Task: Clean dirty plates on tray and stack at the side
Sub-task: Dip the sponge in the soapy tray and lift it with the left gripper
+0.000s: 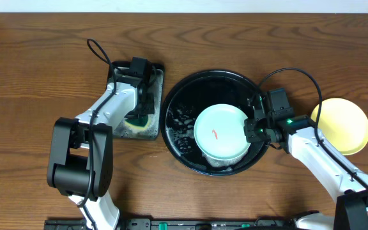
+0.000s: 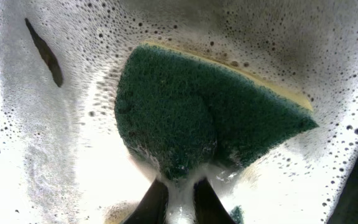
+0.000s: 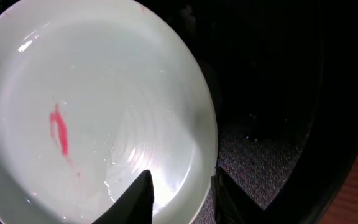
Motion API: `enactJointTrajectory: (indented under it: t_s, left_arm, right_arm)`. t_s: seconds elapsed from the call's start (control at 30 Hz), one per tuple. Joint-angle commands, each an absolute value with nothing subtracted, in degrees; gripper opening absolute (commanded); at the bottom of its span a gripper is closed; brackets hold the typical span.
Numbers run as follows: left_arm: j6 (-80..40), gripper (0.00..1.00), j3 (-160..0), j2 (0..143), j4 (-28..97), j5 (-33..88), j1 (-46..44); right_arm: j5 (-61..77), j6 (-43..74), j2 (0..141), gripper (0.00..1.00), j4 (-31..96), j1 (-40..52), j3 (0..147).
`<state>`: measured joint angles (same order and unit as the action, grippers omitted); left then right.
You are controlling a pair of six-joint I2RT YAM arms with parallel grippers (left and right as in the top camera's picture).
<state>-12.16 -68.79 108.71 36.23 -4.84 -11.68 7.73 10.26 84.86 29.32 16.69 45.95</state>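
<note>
A pale mint-blue plate (image 1: 221,131) with a small red smear (image 3: 59,130) lies in the large round black tray (image 1: 179,102). White foam shows under its front edge. My right gripper (image 1: 252,129) is part open at the plate's right rim (image 3: 180,186), with one finger inside and one outside. A pale yellow plate (image 1: 341,126) sits on the table to the right of the tray. My left gripper (image 1: 139,110) is down in the sponge tray and shut on a corner of the green and yellow sponge (image 2: 197,118).
The rectangular black sponge tray (image 1: 156,76) stands left of the round tray and is full of white foam (image 2: 55,162). Foam and water also lie on the round tray's floor (image 1: 183,128). Bare wooden table (image 1: 37,76) surrounds everything.
</note>
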Motion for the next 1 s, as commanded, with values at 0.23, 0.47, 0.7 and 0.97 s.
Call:
enactJointTrajectory:
  t_s: [0.23, 0.47, 0.7, 0.97]
  left_arm:
    - [-10.09, 0.58, -69.93, 107.57, 38.57, -5.17, -11.29]
    - [-11.92, 0.61, -68.77, 107.07, 39.22, -4.67, -11.35]
    - [-12.08, 0.47, -64.62, 107.18, 33.93, -1.04, -11.33]
    - [-12.03, 0.08, -59.55, 107.18, 29.23, -1.06, -11.33]
  right_arm:
    - [7.99, 10.9, 84.38, 0.27, 29.39, 17.15, 46.11]
    - [7.97, 10.87, 84.38, 0.27, 29.34, 17.15, 46.11]
    - [7.97, 10.9, 84.38, 0.27, 28.95, 17.15, 46.11]
    - [7.97, 10.9, 84.38, 0.27, 28.99, 17.15, 46.11]
